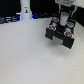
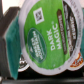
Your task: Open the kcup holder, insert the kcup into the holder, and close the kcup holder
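Gripper (image 1: 64, 19) above the open holder (image 1: 61, 35). Jaws clamp the green-topped kcup (image 2: 44, 37) between teal pads (image 2: 9, 47). Other pods (image 2: 76, 59) lie beyond it.

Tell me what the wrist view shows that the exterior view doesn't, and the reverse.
Wrist only: the green lid of the kcup up close, its "Dark Magic" print legible, and other pods beside it. Exterior only: the white table, a white bottle-shaped object at the back, and the gripper above the kcup holder. Both: the holder's black tray.
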